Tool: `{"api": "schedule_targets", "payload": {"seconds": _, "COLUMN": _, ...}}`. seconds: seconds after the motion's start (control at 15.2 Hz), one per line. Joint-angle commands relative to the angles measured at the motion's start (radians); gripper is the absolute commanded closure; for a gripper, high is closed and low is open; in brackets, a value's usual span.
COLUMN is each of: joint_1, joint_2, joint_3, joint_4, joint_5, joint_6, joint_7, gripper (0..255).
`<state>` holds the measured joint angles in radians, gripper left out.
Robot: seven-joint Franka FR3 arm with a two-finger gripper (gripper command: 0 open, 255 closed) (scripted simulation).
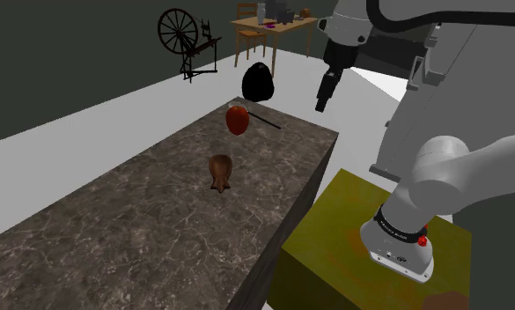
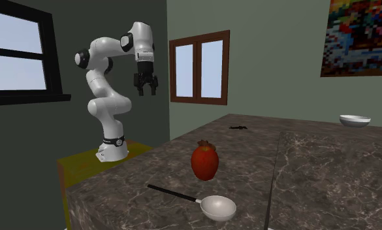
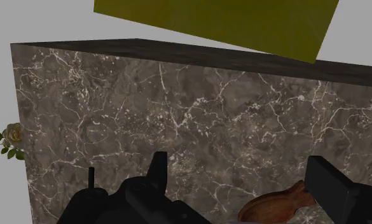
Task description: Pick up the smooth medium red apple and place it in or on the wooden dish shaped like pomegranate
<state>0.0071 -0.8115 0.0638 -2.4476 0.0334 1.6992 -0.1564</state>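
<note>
A red apple point(image 1: 238, 119) stands upright near the counter's far end in the shoulder view, and it is the nearest large thing point(image 2: 204, 161) in the second exterior view. The brown wooden dish point(image 1: 220, 170) lies on the counter a short way nearer the shoulder camera. My gripper point(image 1: 326, 91) hangs high in the air to the apple's right in the shoulder view, open and holding nothing. In the second exterior view the gripper point(image 2: 145, 88) hangs well higher than the stand. The wrist view shows the gripper point(image 3: 238, 162) open above the counter, with the dish point(image 3: 276, 203) far below, near the right finger point(image 3: 330, 184).
A ladle point(image 2: 215, 208) with a thin black handle point(image 1: 266, 120) lies by the apple. A white bowl point(image 2: 354, 120) sits far along the marbled counter point(image 1: 141, 238). The yellow stand point(image 1: 370, 247) adjoins the counter's side. A black egg-shaped thing point(image 1: 257, 82) lies beyond the far end.
</note>
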Motion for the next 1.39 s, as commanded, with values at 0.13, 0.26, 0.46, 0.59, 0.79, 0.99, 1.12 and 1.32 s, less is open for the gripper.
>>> {"api": "schedule_targets", "payload": {"seconds": 0.13, "joint_1": -0.006, "joint_2": 0.087, "joint_3": -0.004, "joint_4": 0.036, "joint_5": -0.008, "joint_6": 0.043, "joint_7": -0.009, "gripper": 0}}
{"api": "schedule_targets", "payload": {"seconds": 0.26, "joint_1": -0.012, "joint_2": 0.174, "joint_3": -0.007, "joint_4": 0.078, "joint_5": -0.016, "joint_6": 0.08, "joint_7": -0.017, "gripper": 0}}
{"api": "schedule_targets", "payload": {"seconds": 0.46, "joint_1": -0.02, "joint_2": 0.304, "joint_3": -0.01, "joint_4": 0.15, "joint_5": -0.027, "joint_6": 0.126, "joint_7": -0.028, "gripper": 0}}
{"api": "schedule_targets", "payload": {"seconds": 0.59, "joint_1": -0.024, "joint_2": 0.39, "joint_3": -0.012, "joint_4": 0.205, "joint_5": -0.035, "joint_6": 0.149, "joint_7": -0.033, "gripper": 0}}
{"api": "schedule_targets", "payload": {"seconds": 0.79, "joint_1": -0.03, "joint_2": 0.518, "joint_3": -0.015, "joint_4": 0.296, "joint_5": -0.046, "joint_6": 0.174, "joint_7": -0.041, "gripper": 0}}
{"api": "schedule_targets", "payload": {"seconds": 0.99, "joint_1": -0.035, "joint_2": 0.645, "joint_3": -0.017, "joint_4": 0.399, "joint_5": -0.057, "joint_6": 0.186, "joint_7": -0.048, "gripper": 0}}
{"api": "schedule_targets", "payload": {"seconds": 1.12, "joint_1": -0.037, "joint_2": 0.73, "joint_3": -0.018, "joint_4": 0.474, "joint_5": -0.064, "joint_6": 0.188, "joint_7": -0.052, "gripper": 0}}
{"api": "schedule_targets", "payload": {"seconds": 1.32, "joint_1": -0.04, "joint_2": 0.858, "joint_3": -0.02, "joint_4": 0.598, "joint_5": -0.074, "joint_6": 0.18, "joint_7": -0.058, "gripper": 0}}
